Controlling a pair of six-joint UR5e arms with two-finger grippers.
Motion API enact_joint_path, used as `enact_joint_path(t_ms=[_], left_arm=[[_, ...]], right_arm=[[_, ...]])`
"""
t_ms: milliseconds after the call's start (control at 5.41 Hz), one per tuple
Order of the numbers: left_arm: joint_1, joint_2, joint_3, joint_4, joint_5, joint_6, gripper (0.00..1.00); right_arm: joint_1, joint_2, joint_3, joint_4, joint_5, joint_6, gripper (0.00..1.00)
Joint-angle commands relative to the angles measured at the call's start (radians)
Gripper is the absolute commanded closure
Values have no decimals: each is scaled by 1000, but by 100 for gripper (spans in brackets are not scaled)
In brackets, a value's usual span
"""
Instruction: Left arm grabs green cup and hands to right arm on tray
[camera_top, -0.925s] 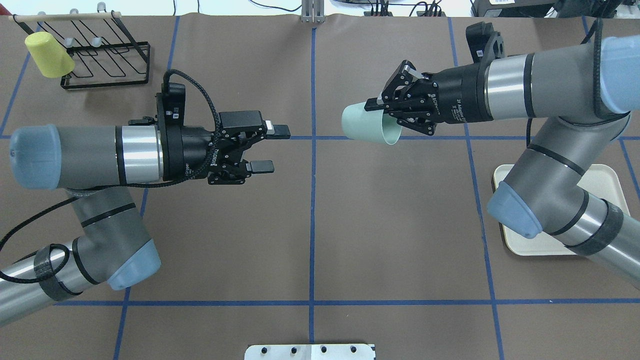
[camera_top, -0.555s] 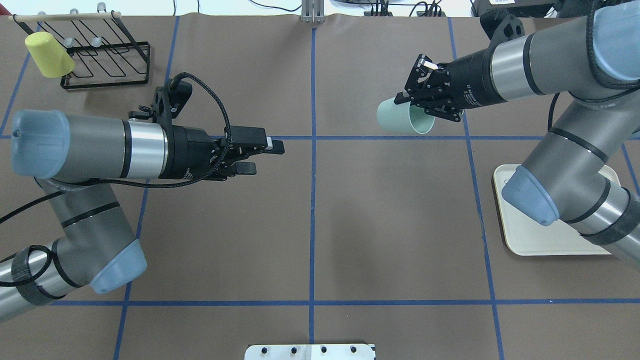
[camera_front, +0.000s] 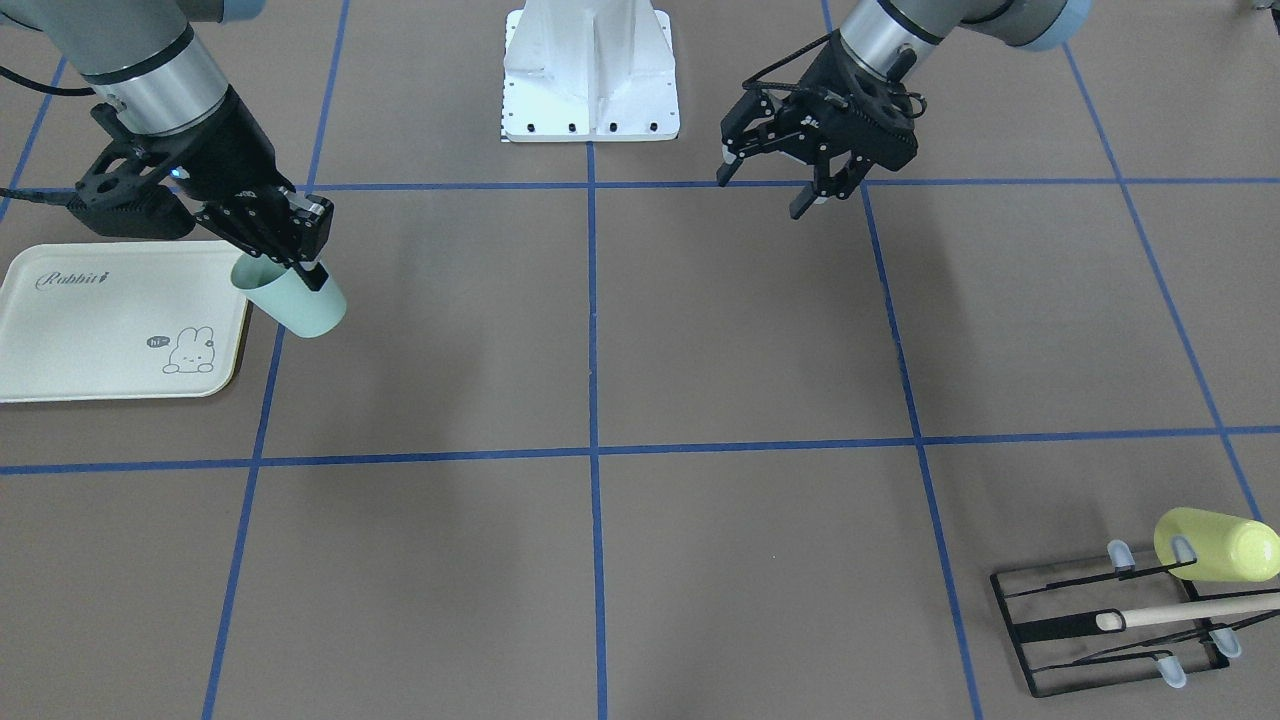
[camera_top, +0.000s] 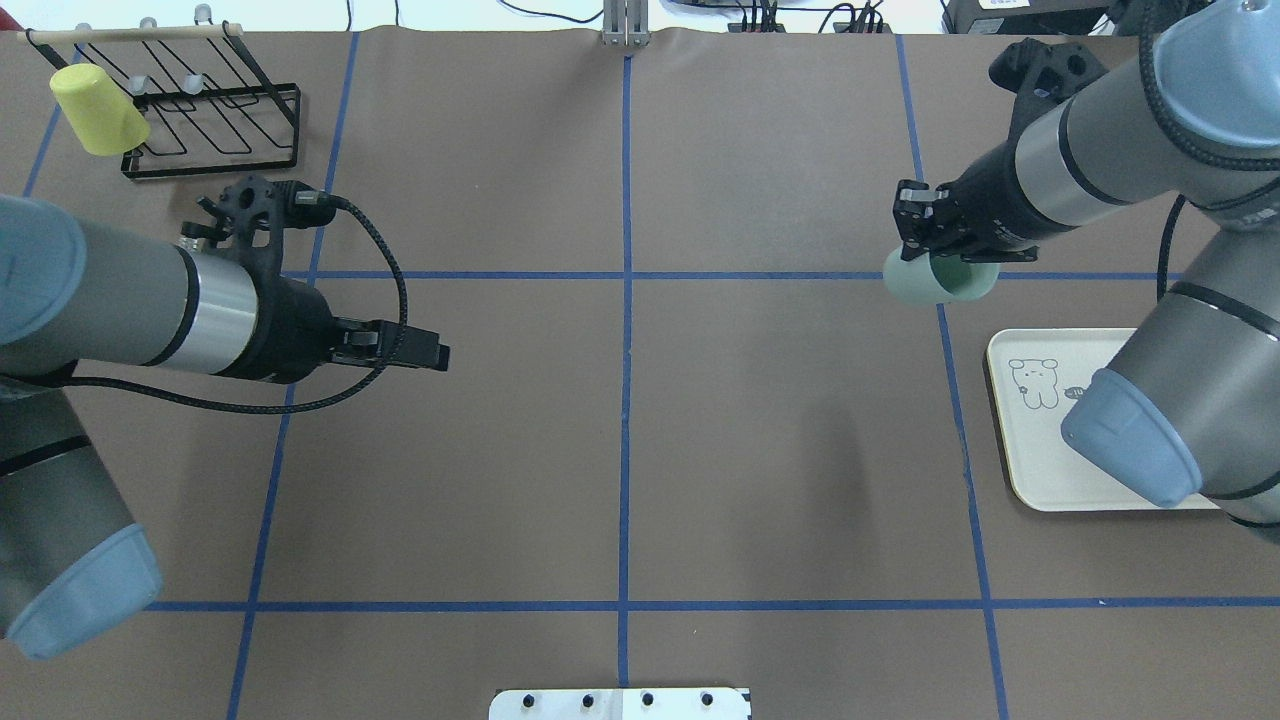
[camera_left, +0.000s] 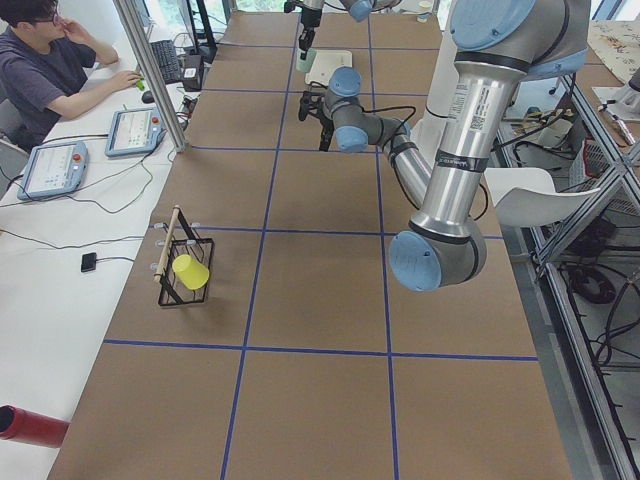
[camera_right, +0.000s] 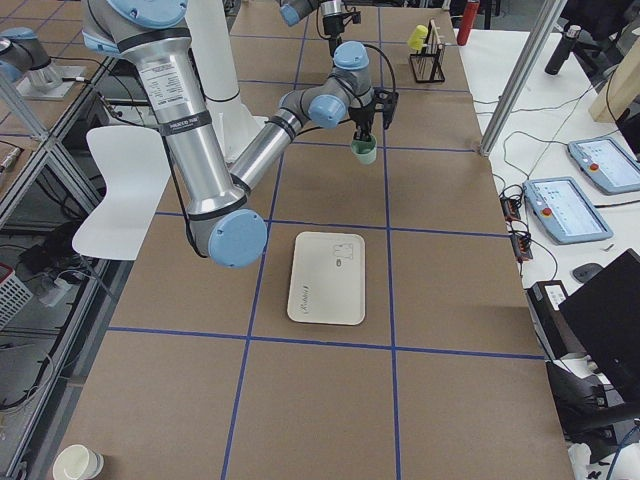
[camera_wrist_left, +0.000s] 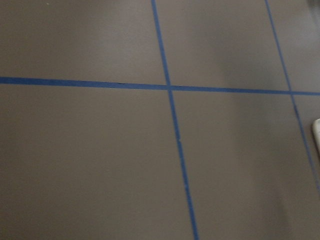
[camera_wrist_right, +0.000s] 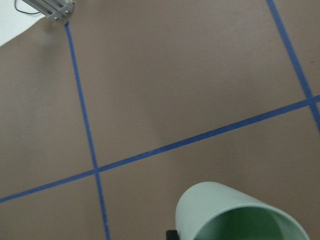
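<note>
My right gripper (camera_front: 300, 262) is shut on the rim of the pale mint-green cup (camera_front: 297, 305). It holds the cup tilted above the table, just off the far inner corner of the cream "Rabbit" tray (camera_front: 110, 320). From overhead the cup (camera_top: 935, 282) hangs under the right gripper (camera_top: 945, 258), beyond the tray (camera_top: 1040, 450). The cup's open mouth fills the bottom of the right wrist view (camera_wrist_right: 235, 215). My left gripper (camera_front: 765, 190) is open and empty, drawn back on its own side (camera_top: 430, 355).
A black wire rack (camera_top: 210, 110) with a yellow-green cup (camera_top: 98, 110) on it stands at the far left corner. The robot's white base mount (camera_front: 590, 70) sits at the near edge. An operator (camera_left: 50, 60) sits at a side desk.
The right arm has carried the cup to the right and nearer, toward the tray, and turned it more downward. The left arm has pulled back to the left, its gripper rotated.
</note>
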Motion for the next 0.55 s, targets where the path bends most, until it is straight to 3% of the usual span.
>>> enact_joint_path(t_ms=[0, 185, 370], left_arm=[[-111, 186, -39, 118, -3, 376, 1], [-174, 244, -29, 120, -8, 585, 1], [-282, 260, 31, 121, -71, 802, 1]], right_arm=[[-13, -158, 108, -102, -86, -172, 100], [-14, -212, 119, -97, -91, -214, 100], [-14, -296, 117, -9, -100, -270, 100]])
